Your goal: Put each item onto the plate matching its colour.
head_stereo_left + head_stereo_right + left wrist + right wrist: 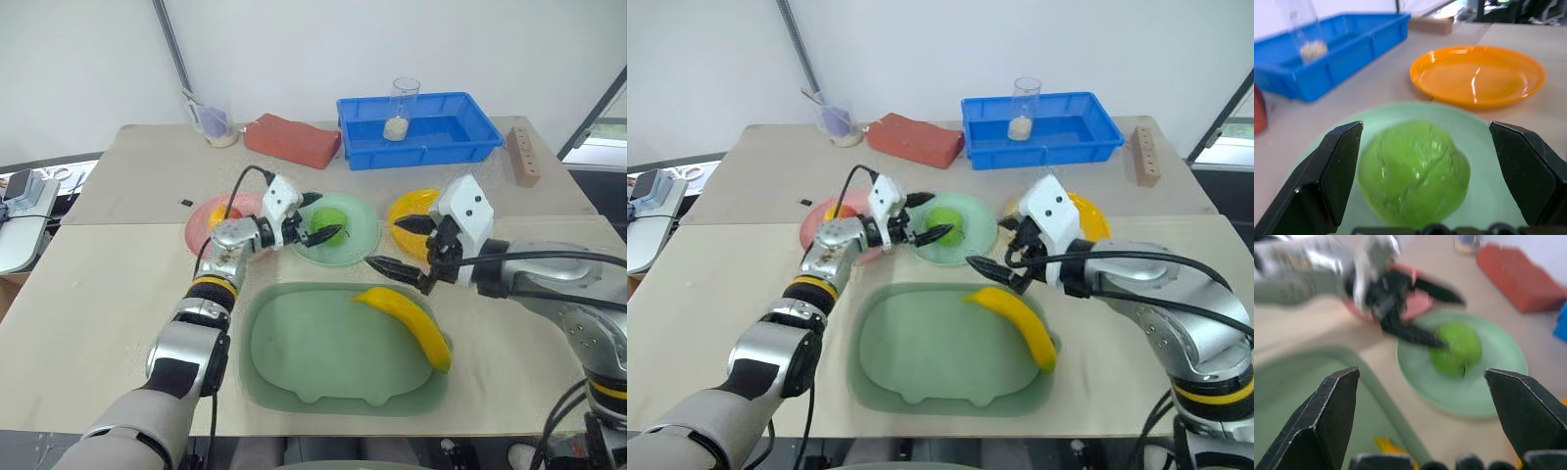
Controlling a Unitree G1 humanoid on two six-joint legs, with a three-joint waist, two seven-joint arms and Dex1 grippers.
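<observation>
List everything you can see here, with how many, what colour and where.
Green apple: one, green, on mint plate.
Banana: one, yellow, in pig-shaped tray, dull green, near table edge.
Pink plate: one, left of mint plate.
Yellow plate: one, right of it.
Blue bin: one, far side, holding clear cup.
Red block: one, beside bin.
Left gripper: open around apple.
Right gripper: open, above banana's end.

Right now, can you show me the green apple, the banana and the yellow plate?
green apple point(1413, 174), left wrist view, middle of its skin
banana point(416, 321), left eye view, middle of its curve
yellow plate point(1478, 76), left wrist view, bare inside
</observation>
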